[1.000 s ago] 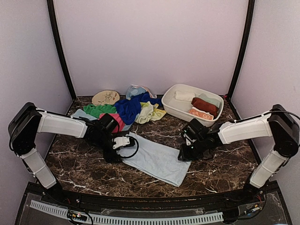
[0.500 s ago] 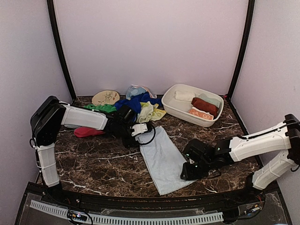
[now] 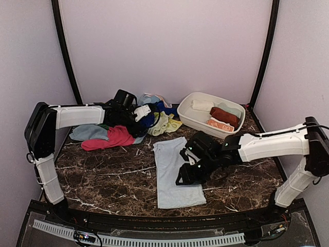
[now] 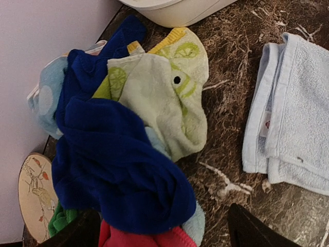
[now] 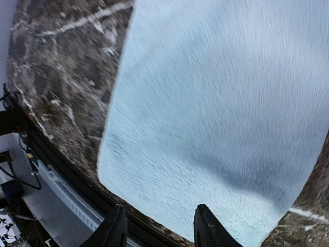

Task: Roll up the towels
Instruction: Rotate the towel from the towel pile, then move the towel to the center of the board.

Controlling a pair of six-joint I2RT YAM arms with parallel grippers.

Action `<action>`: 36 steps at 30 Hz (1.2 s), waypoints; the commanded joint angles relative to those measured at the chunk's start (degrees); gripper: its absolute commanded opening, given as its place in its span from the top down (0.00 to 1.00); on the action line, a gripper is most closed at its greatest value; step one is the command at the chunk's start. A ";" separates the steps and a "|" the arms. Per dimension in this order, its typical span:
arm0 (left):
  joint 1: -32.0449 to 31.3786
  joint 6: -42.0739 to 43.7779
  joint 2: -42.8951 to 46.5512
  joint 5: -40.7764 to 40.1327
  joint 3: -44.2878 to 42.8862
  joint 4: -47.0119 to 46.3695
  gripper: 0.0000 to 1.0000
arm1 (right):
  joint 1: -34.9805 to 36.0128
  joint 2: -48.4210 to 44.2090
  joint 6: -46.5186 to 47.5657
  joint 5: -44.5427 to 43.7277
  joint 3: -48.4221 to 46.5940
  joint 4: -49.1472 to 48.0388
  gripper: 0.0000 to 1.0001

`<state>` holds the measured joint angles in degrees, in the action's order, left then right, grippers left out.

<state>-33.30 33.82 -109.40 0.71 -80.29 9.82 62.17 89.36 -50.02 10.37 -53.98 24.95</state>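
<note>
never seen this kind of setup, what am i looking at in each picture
These are two robot arms bolted to a marble table. The wide picture looks down from above and behind them; the other two come from cameras on each wrist. A light blue towel lies spread out, a heap of coloured towels sits at the back, and a white tub holds rolled ones. The left tool is open over the heap, the right tool open over the blue towel. Neither holds anything.
</note>
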 commanded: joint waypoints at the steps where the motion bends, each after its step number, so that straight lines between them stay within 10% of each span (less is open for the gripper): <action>1: 1.71 -0.65 10.73 4.71 5.45 7.30 0.11 | -7.25 2.33 9.33 7.01 -9.02 2.17 0.54; 15: 1.67 0.62 26.45 16.49 17.75 19.81 0.12 | -17.20 37.59 19.21 12.63 -34.90 2.50 0.61; 36: -9.04 6.97 24.22 25.64 21.89 22.39 0.15 | -17.35 31.64 -1.00 -5.69 -36.44 -18.00 0.50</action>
<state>-41.10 40.12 -83.99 23.29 -60.51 32.99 44.80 128.44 -49.47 11.79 -92.49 10.15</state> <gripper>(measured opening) 0.849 0.467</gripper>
